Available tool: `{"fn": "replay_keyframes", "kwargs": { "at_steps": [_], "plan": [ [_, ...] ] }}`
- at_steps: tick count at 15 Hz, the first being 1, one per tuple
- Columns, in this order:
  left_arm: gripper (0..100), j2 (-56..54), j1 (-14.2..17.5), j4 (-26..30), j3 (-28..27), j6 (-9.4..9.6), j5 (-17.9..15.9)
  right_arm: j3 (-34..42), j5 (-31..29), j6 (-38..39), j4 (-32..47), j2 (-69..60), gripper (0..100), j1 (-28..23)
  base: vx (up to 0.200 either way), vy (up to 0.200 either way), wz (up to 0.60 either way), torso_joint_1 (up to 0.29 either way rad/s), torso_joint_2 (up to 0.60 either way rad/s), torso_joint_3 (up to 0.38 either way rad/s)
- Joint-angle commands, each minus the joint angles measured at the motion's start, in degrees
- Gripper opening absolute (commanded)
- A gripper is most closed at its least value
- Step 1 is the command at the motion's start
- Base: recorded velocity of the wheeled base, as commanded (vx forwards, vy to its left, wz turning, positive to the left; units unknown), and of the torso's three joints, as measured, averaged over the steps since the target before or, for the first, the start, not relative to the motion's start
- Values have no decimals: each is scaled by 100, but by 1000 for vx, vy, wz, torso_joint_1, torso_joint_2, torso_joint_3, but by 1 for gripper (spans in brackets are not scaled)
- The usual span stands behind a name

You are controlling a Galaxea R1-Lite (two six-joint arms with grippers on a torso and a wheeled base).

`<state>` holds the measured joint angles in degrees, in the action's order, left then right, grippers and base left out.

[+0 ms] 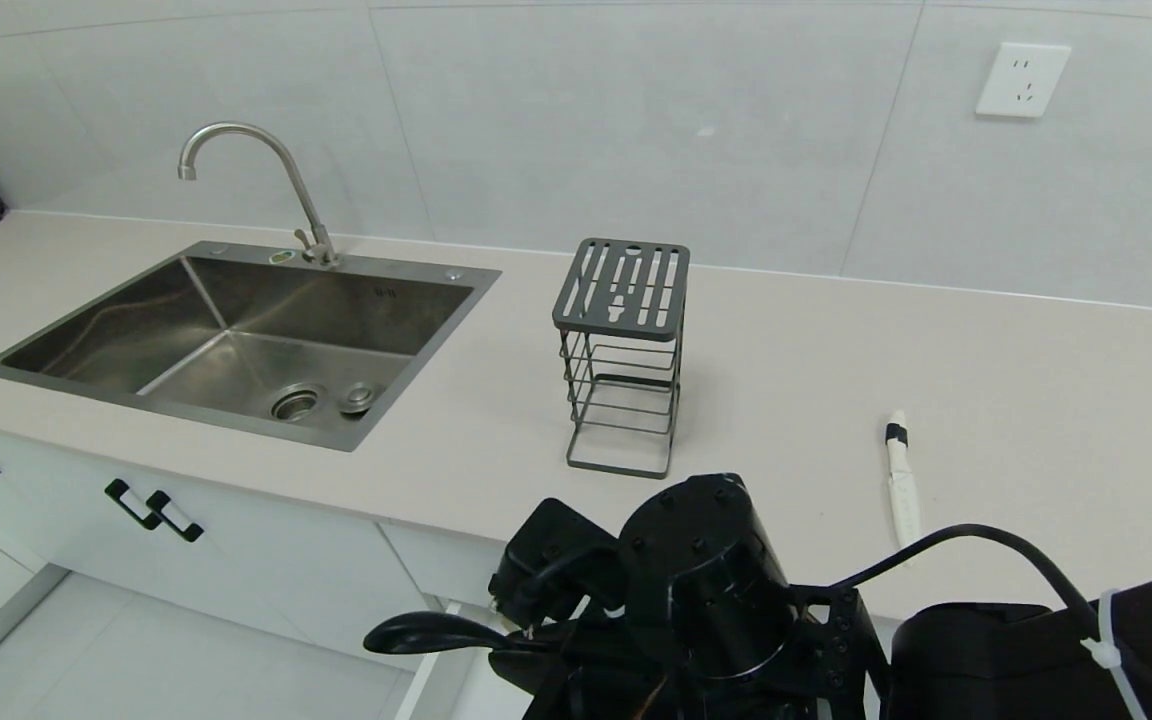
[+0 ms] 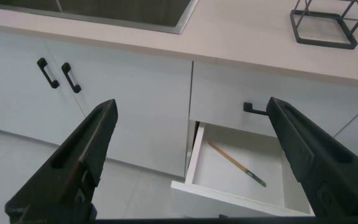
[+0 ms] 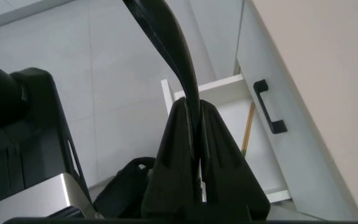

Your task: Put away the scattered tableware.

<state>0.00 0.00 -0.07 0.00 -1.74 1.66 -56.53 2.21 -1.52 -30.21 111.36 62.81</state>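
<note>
My right gripper (image 3: 195, 118) is shut on the handle of a black spoon (image 3: 165, 37), held out in front of the counter above an open white drawer (image 3: 219, 99). The spoon's bowl (image 1: 424, 632) sticks out to the left, below the counter edge. My left gripper (image 2: 191, 109) hangs open and holds nothing, held back in front of the cabinets. Inside the drawer lies a wooden chopstick with a green tip (image 2: 236, 163). On the counter to the right lies a white knife with a black band (image 1: 900, 478).
A dark wire utensil rack (image 1: 624, 350) stands mid-counter. A steel sink (image 1: 96, 345) with a curved faucet (image 1: 266, 165) sits on the left. Cabinet doors with black handles (image 2: 59, 74) are below the sink. A wall socket (image 1: 1022, 80) is at the back right.
</note>
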Motion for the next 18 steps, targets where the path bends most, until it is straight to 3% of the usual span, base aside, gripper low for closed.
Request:
{"fn": "replay_keyframes", "kwargs": {
  "at_steps": [1, 6, 18],
  "plan": [
    [100, 0, 0, -1, 0, -1, 1, 10, -1, -94, -3, 17, 0, 12, 0, 0, 0, 0, 0, 0],
    [100, 0, 0, -1, 0, -1, 1, 19, -1, -788, 33, 88, 0, 12, 0, 0, 0, -21, 42, 24],
    [100, 0, 0, -1, 0, -1, 1, -262, -10, -779, 41, 211, 0, 56, 0, 0, 0, -262, 514, 247]
  ]
}}
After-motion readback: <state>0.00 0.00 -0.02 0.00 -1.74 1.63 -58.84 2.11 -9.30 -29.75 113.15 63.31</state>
